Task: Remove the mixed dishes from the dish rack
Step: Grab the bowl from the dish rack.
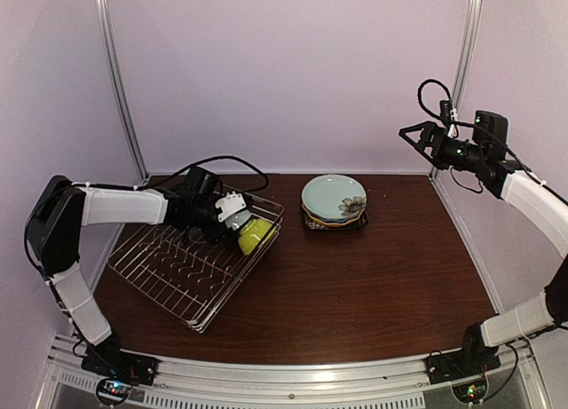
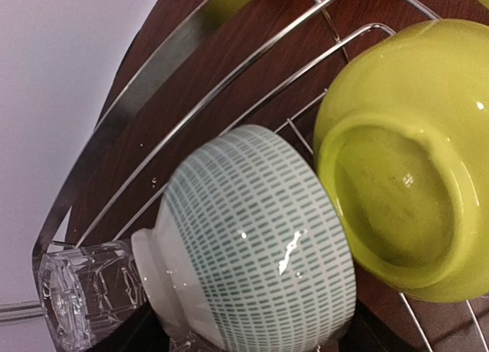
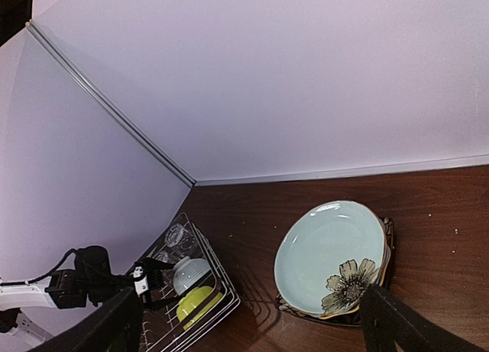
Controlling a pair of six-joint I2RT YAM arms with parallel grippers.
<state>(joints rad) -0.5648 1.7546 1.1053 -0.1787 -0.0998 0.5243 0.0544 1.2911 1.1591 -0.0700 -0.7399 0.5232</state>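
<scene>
With the plates [image 1: 333, 200] stacked on the table [image 1: 382, 276] off to its right, the left gripper [image 1: 229, 218] hangs close over the small pale bowl [image 2: 260, 245] in a corner of the dish rack [image 1: 169, 271]. Its jaws are hidden, so I cannot tell if they grip. The lime-green bowl [image 2: 405, 161] touches one side of the pale bowl and a clear glass [image 2: 80, 295] sits just beside the other, so the lift probably has to go straight up. The right gripper [image 1: 410, 136], spread wide, hovers far off.

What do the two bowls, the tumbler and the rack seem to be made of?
The lime-green bowl looks like glossy glazed ceramic, by its sharp highlights, though plastic is possible. The small pale bowl seems glazed ceramic too, with teal dashes and a white foot. The tumbler is clear, probably glass. The dish rack is shiny metal wire.
</scene>
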